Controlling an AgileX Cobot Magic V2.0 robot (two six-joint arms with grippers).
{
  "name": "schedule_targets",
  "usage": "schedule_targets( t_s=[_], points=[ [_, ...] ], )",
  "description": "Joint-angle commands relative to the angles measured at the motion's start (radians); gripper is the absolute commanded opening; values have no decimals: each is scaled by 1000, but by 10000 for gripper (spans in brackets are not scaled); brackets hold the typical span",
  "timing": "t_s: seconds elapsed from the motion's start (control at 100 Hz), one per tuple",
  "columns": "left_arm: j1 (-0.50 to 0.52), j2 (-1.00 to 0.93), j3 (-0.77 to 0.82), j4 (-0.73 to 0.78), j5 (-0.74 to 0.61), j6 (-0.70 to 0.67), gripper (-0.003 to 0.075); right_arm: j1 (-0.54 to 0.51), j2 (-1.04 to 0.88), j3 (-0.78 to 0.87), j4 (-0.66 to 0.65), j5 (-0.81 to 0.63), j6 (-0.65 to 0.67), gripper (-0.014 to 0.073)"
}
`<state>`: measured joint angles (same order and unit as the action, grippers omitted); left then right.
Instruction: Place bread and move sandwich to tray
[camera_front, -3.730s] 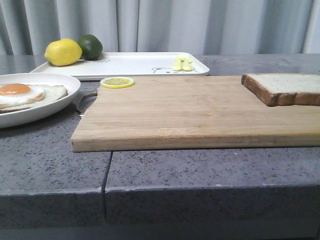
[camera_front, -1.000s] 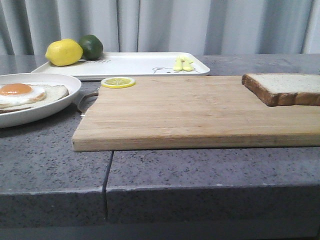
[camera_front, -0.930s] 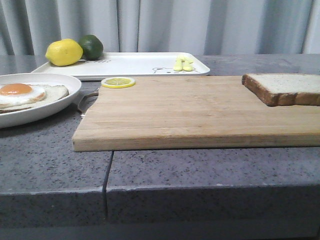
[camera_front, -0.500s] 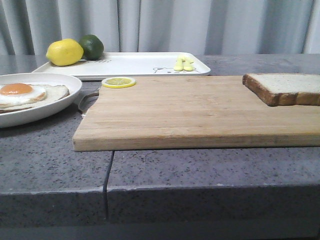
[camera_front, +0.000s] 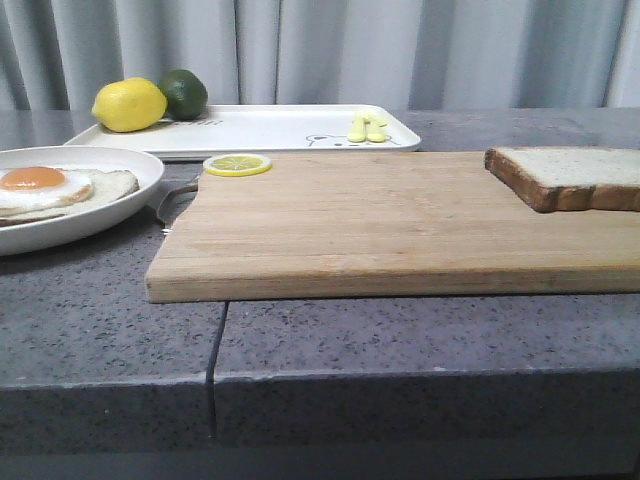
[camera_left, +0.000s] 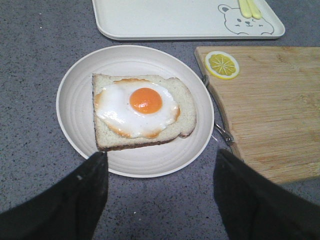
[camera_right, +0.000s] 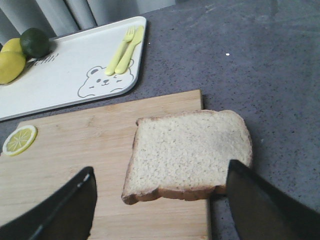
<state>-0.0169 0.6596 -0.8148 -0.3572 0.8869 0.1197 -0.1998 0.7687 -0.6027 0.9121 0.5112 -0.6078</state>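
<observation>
Front view shows almost nothing altered from the frame half a second back: the bread (camera_front: 572, 176) lies at the far right end of the wooden cutting board (camera_front: 390, 220), overhanging its edge, just where it lay before, and the lemon slice (camera_front: 236, 164) sits at the board's rear left corner as it did. The whole scene sits a touch further right than it did a few seconds ago, the lemon (camera_front: 129, 104) and lime (camera_front: 184, 92) included, both resting on the left end of the tray (camera_front: 270, 130). On the round white plate (camera_front: 120, 200) at the left, the fried egg (camera_front: 40, 185) lies on its lower slice, uncovered, so the sandwich (camera_left: 142, 111) has no top yet. From the left wrist, the left gripper (camera_left: 162, 172) hangs above the plate's near rim with its jaws spread wide, holding nothing. From the right wrist, the right gripper (camera_right: 160, 205) hovers over the bread with jaws apart, one finger to each side of the slice, not touching it.
</observation>
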Motion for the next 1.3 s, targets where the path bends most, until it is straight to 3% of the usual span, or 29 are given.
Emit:
schedule_targets(
  t_s=[0.0, 0.27, 0.41, 1.29],
  points=[
    [1, 6, -35, -22, -62, 0, 418, -54, 51, -37, 120, -43, -86, 540],
    [1, 6, -35, -22, -62, 0, 418, -205, 165, -37, 368, 70, -245, 540],
    [1, 6, -35, -22, -62, 0, 418, -243, 222, -37, 443, 104, -265, 540],
    [1, 6, -35, -22, -62, 0, 418, -249, 539, -37, 579, 182, -415, 540]
  ],
)
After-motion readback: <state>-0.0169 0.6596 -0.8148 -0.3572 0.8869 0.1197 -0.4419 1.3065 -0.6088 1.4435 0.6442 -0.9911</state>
